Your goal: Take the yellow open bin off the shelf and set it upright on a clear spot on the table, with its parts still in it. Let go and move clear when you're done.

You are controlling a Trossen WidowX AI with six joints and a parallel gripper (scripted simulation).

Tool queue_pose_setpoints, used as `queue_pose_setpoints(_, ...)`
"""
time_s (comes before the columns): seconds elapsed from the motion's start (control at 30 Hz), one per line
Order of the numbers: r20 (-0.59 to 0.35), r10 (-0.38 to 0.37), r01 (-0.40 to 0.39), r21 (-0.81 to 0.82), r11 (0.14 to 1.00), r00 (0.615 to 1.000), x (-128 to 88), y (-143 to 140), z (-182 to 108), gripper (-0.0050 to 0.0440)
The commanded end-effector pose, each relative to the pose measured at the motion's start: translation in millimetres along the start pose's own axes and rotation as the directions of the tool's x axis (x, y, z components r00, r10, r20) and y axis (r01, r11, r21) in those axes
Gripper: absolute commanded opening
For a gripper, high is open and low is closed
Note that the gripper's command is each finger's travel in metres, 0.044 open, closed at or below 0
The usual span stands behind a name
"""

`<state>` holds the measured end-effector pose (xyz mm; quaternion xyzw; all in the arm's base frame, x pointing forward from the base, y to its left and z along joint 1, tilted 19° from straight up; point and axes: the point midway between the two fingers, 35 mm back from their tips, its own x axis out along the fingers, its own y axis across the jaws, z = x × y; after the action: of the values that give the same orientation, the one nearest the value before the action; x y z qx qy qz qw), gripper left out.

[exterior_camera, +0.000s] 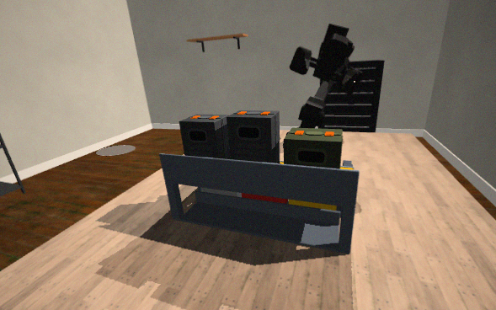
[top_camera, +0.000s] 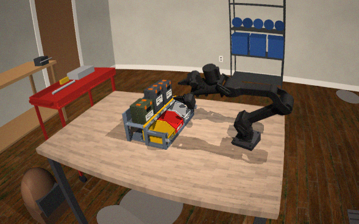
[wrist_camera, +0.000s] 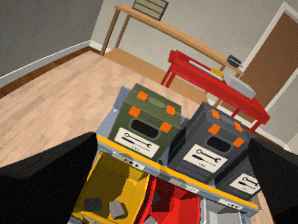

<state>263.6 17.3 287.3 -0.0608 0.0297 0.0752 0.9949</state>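
Note:
The yellow open bin point(top_camera: 162, 128) point(wrist_camera: 111, 182) sits at the near end of the shelf's lower front row in the top view. Its back edge shows as a yellow strip in the exterior view. A dark block point(wrist_camera: 92, 204) and a light grey block point(wrist_camera: 117, 209) lie inside it. The blue-grey shelf point(top_camera: 126, 131) point(exterior_camera: 258, 173) stands on the wooden table point(top_camera: 163, 179) point(exterior_camera: 414, 232) point(wrist_camera: 65, 95). My gripper point(top_camera: 177, 90) point(wrist_camera: 174, 143) is open and empty, raised in front of the shelf, toward its near end, with the yellow bin at lower left in the wrist view.
A red bin point(top_camera: 171, 118) point(wrist_camera: 175, 202) adjoins the yellow one, with a light grey bin point(top_camera: 181, 108) beyond. The upper level holds a green case point(top_camera: 141, 111) point(exterior_camera: 313, 147) point(wrist_camera: 147, 117) and dark grey cases point(top_camera: 153, 98) point(exterior_camera: 252, 139) point(wrist_camera: 207, 142), rising above the bins.

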Motion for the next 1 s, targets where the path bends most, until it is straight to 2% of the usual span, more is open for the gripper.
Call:
queue_pose_setpoints(0.0, -0.003, 0.028, -0.028, -0.025, 0.999, 1.0, 4.5, 1.6, -0.4, 0.044)
queue_pose_setpoints(0.27, -0.003, 0.028, -0.028, -0.025, 0.999, 1.0, 4.5, 1.6, -0.4, 0.044)
queue_pose_setpoints(0.43, -0.138, 0.194, -0.214, -0.146, 0.966, 0.971, 34.0, 17.5, -35.4, 0.044)
queue_pose_setpoints(0.83, -0.138, 0.194, -0.214, -0.146, 0.966, 0.971, 34.0, 17.5, -35.4, 0.044)
queue_pose_setpoints(0.97, -0.26, 0.306, -0.364, -0.22, 0.905, 0.916, 60.5, 31.6, -67.8, 0.044)
